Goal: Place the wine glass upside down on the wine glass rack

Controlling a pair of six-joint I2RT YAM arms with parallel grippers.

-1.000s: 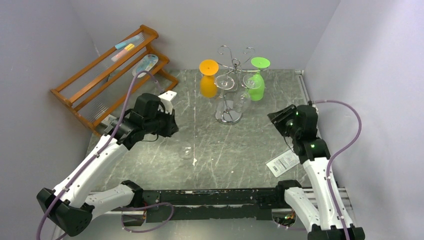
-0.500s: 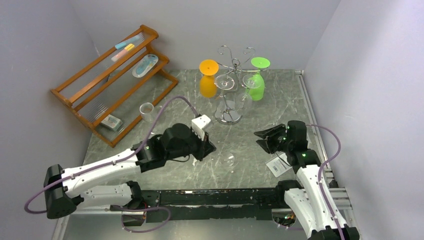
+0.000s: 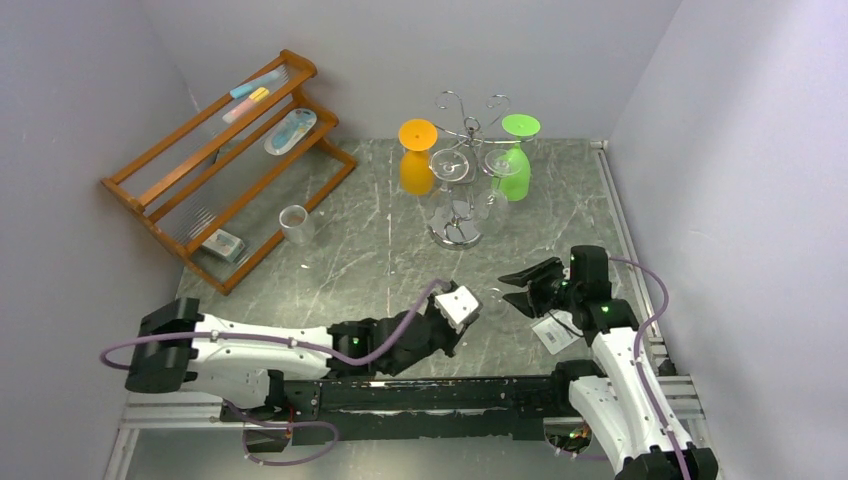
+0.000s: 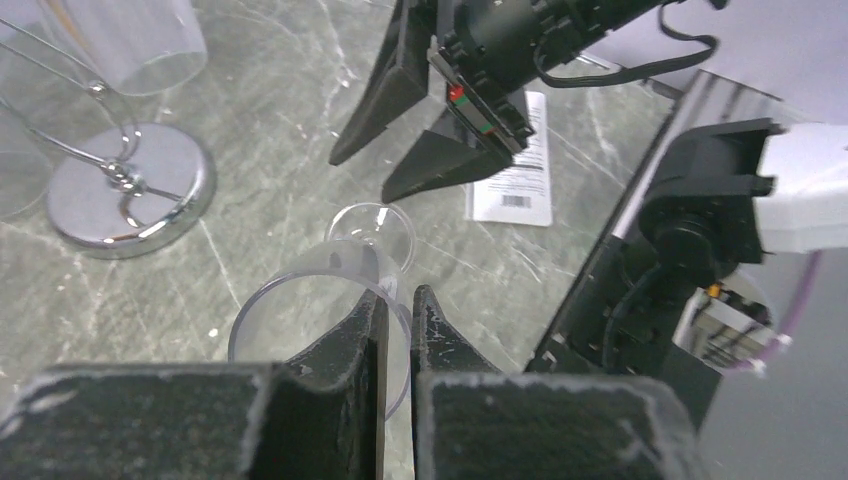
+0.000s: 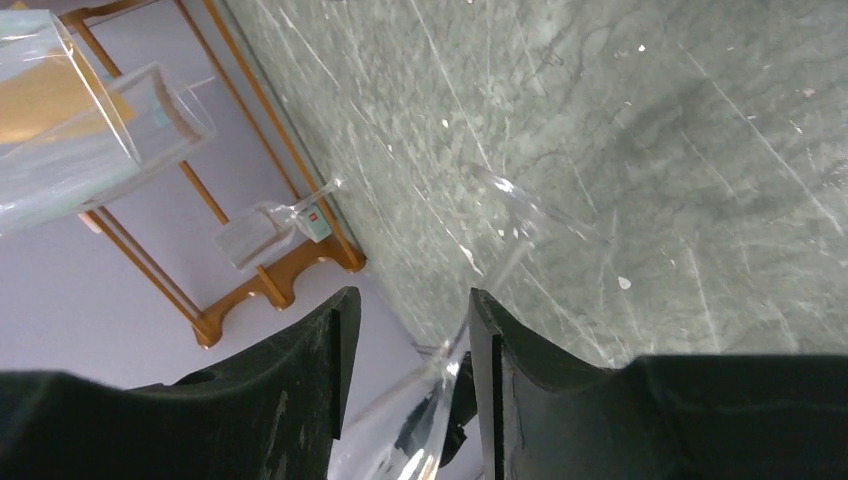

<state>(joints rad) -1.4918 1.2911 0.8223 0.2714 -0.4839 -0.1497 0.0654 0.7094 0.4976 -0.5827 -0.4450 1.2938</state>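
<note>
A clear wine glass (image 3: 491, 297) hangs on its side low over the front right of the table. My left gripper (image 3: 474, 302) is shut on its rim (image 4: 290, 290), one finger inside the bowl and one outside. My right gripper (image 3: 515, 288) faces it, open, with its fingertips just short of the glass's foot. In the right wrist view the bowl and stem (image 5: 405, 425) show beyond the spread fingers. The wine glass rack (image 3: 465, 130), silver wire on a chrome base (image 4: 130, 190), stands at the back with an orange (image 3: 417, 155), a green (image 3: 516, 160) and clear glasses on it.
An orange-brown wooden shelf (image 3: 230, 150) leans in the back left corner. A small clear cup (image 3: 295, 222) stands before it. A paper label (image 3: 565, 325) lies under the right arm. Walls close in the left, back and right sides.
My left arm has swung toward the front right, carrying the wine glass. My right gripper has dropped lower and now has the glass just in front of its fingertips.
</note>
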